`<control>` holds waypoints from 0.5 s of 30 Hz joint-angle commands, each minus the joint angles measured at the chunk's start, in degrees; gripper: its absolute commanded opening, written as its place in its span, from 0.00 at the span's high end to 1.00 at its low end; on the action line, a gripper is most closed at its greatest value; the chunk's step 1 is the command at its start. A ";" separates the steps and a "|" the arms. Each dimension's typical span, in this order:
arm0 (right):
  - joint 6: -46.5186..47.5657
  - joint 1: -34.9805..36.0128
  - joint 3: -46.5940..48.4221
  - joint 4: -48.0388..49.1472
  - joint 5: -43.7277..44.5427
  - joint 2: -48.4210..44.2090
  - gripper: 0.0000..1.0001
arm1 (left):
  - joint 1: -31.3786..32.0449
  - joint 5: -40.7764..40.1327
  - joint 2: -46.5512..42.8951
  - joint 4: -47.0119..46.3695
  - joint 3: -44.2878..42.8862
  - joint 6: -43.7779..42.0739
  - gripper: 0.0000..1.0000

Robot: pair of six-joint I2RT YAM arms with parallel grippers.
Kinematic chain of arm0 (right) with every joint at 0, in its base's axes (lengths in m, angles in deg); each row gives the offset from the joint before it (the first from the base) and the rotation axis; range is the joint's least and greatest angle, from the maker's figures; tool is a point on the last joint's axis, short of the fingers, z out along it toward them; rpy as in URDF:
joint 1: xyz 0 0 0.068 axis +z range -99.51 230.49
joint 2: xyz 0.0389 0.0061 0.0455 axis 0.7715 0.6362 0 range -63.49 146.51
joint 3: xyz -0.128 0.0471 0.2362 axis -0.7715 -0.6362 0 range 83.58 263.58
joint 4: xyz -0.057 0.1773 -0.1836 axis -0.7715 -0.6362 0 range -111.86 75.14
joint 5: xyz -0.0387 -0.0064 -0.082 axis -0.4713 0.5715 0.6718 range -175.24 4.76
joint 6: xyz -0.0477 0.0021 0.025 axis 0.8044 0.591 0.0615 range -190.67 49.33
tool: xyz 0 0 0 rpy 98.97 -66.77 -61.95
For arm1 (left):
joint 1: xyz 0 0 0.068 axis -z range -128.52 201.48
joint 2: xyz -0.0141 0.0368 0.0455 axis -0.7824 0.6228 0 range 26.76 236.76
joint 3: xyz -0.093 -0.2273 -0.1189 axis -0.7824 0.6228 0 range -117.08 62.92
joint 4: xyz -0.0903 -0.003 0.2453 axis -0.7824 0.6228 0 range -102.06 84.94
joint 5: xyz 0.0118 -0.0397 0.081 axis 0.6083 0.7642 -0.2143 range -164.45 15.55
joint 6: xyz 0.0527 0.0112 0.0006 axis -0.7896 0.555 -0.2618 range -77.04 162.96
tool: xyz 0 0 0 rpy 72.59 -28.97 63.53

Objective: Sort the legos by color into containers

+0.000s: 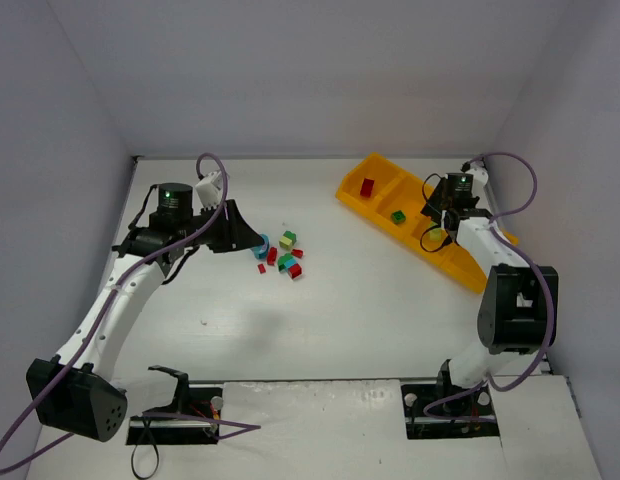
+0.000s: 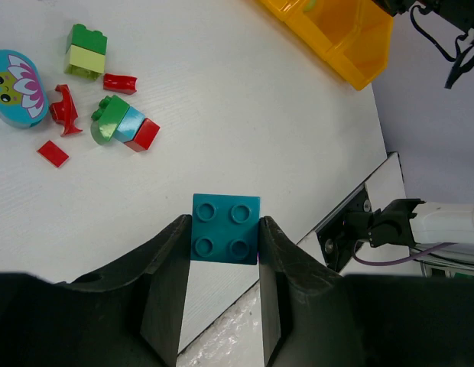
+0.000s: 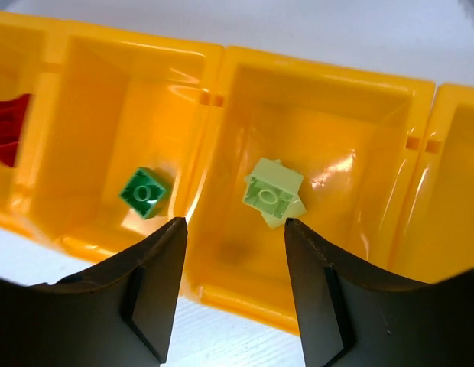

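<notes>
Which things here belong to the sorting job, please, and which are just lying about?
Job: teal brick in the left fingers, loose bricks, orange-yellow tray, sorted red brick, green brick, pale yellow-green brick.
Lying about: purple cable, white mounting board.

A white table [image 1: 370, 315] lies enclosed by plain pale walls [image 1: 310, 80] on three sides.

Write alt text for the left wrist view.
The left gripper clamps a teal-blue brick between its black jaws, studs toward the camera, above a white table. Loose red, green and pale legos and a round teal flower piece lie at upper left; a corner of the orange tray shows at top right.
</notes>
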 commanded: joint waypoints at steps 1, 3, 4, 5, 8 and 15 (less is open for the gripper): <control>3.05 0.31 0.76 2.14 -2.31 -8.11 0.49 | 0.77 0.05 -0.18 -3.75 -2.00 0.55 0.99; 5.16 1.10 -0.30 3.71 -6.25 -10.84 0.49 | 1.12 0.66 0.78 -4.62 -2.62 1.26 0.99; 8.31 4.15 -1.69 6.25 -7.32 -13.81 0.49 | 1.21 1.01 1.05 -5.06 -2.88 1.78 0.99; 10.43 5.75 -2.75 7.66 -9.50 -15.49 0.49 | 1.21 1.45 1.57 -5.50 -3.23 2.92 0.99; 19.20 14.00 -6.78 13.90 -15.22 -21.47 0.47 | 1.29 3.47 3.06 -7.61 -3.85 5.47 0.99; 24.07 25.35 -9.53 20.86 -29.56 -26.67 0.34 | 1.73 12.34 6.58 -16.31 -6.13 14.43 0.99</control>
